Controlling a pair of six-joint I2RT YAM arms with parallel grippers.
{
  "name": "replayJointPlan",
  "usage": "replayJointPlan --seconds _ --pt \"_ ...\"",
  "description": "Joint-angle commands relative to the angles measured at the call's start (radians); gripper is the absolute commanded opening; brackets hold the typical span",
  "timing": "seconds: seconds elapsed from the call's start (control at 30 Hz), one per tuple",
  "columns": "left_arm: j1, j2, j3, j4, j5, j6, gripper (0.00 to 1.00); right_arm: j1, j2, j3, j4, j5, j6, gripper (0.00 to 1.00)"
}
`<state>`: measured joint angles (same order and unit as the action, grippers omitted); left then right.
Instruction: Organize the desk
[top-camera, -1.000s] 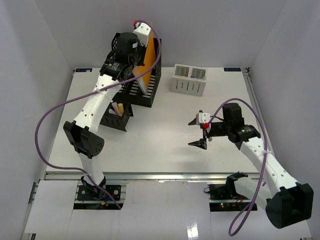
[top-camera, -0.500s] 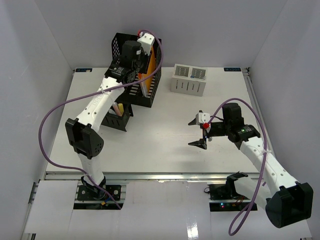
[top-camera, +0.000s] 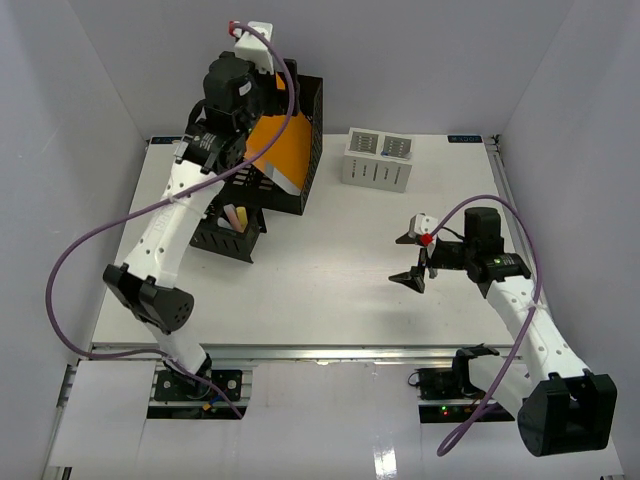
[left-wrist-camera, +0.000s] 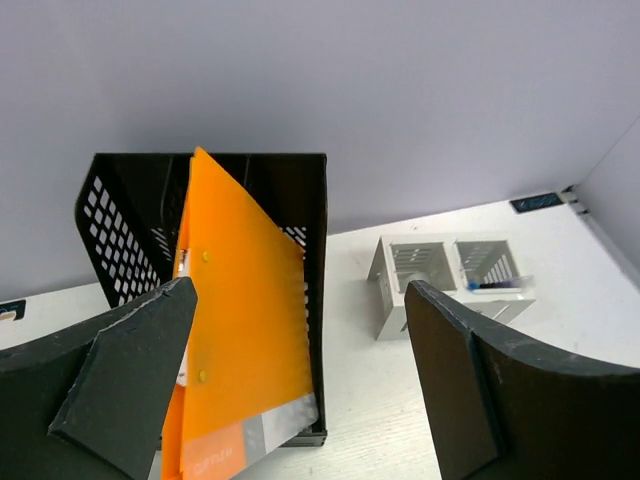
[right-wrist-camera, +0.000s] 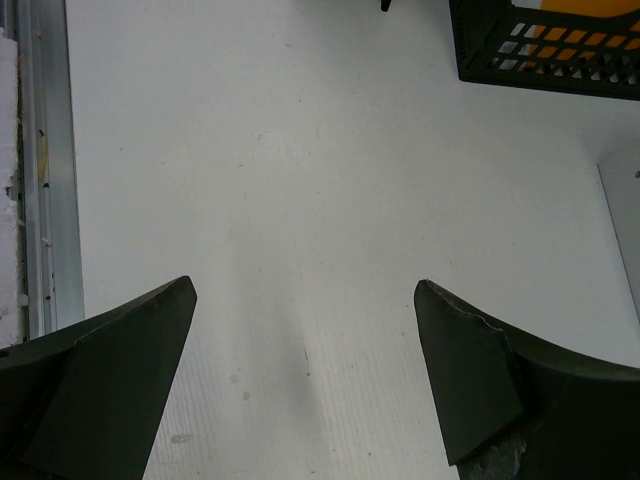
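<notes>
The white desk fills the top view. At its back left, an orange folder leans tilted inside the black mesh file rack. My left gripper hangs open above the rack, close to the orange folder, which is between its fingers. Over the bare desk at mid right, my right gripper is open and empty, its fingers spread wide in the right wrist view.
A grey drawer box stands at the back centre. A small black mesh holder with pink and yellow items sits in front of the rack. A metal rail runs along the front edge. White walls enclose three sides.
My left gripper opened, let go of the orange folder and rose up; the folder now leans in the rack. My right gripper drew slightly to the right.
</notes>
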<state>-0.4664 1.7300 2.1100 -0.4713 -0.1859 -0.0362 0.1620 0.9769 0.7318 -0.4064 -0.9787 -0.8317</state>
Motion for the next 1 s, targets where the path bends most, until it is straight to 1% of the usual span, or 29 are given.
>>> replayJointPlan --seconds 0.0,0.03,0.07,0.1,0.13,0.17,0.2,0.23,0.3,0.4,0.47,0.53,0.6,0.7,0.73,0.83,0.97 --pt "0.006 -0.232 -0.209 0.087 -0.121 -0.015 0.96 -0.035 -0.036 -0.028 0.065 -0.028 0.047 0.97" --pt "0.008 -0.305 -0.269 0.113 -0.152 -0.016 0.96 -0.038 -0.039 -0.032 0.07 -0.029 0.055 0.97" --pt "0.009 -0.345 -0.373 0.121 -0.181 -0.021 0.94 -0.039 -0.042 -0.036 0.075 -0.029 0.058 0.97" --pt "0.014 -0.37 -0.417 0.123 -0.22 -0.043 0.92 -0.04 -0.046 -0.04 0.079 -0.03 0.059 0.97" --pt "0.023 -0.402 -0.467 0.115 -0.247 -0.075 0.87 -0.042 -0.047 -0.042 0.083 -0.031 0.061 0.97" --pt "0.036 -0.441 -0.525 0.103 -0.263 -0.112 0.79 -0.044 -0.045 -0.043 0.086 -0.032 0.065 0.97" --pt "0.054 -0.483 -0.591 0.095 -0.257 -0.139 0.74 -0.044 -0.042 -0.044 0.087 -0.031 0.066 0.97" --pt "0.066 -0.513 -0.636 0.08 -0.248 -0.176 0.72 -0.045 -0.04 -0.045 0.087 -0.031 0.068 0.97" --pt "0.102 -0.588 -0.761 0.094 -0.164 -0.28 0.76 -0.045 -0.036 -0.047 0.089 -0.029 0.068 0.97" --pt "0.155 -0.658 -0.898 0.137 -0.056 -0.411 0.9 -0.045 -0.032 -0.049 0.09 -0.029 0.068 0.97" --pt "0.192 -0.686 -0.993 0.213 0.044 -0.443 0.96 -0.044 -0.029 -0.049 0.09 -0.029 0.067 0.97" --pt "0.222 -0.693 -1.081 0.313 0.143 -0.456 0.97 -0.045 -0.03 -0.049 0.089 -0.029 0.065 0.97" --pt "0.245 -0.675 -1.12 0.376 0.197 -0.454 0.97 -0.045 -0.03 -0.049 0.087 -0.029 0.063 0.97" --pt "0.258 -0.621 -1.177 0.538 0.276 -0.403 0.97 -0.045 -0.029 -0.047 0.084 -0.029 0.058 0.97" --pt "0.261 -0.609 -1.186 0.574 0.314 -0.384 0.97 -0.045 -0.029 -0.046 0.082 -0.031 0.057 0.97" --pt "0.262 -0.548 -1.194 0.702 0.366 -0.322 0.97 -0.045 -0.025 -0.045 0.078 -0.031 0.051 0.97" --pt "0.264 -0.442 -1.141 0.764 0.402 -0.286 0.95 -0.045 -0.017 -0.042 0.069 -0.031 0.042 0.97"
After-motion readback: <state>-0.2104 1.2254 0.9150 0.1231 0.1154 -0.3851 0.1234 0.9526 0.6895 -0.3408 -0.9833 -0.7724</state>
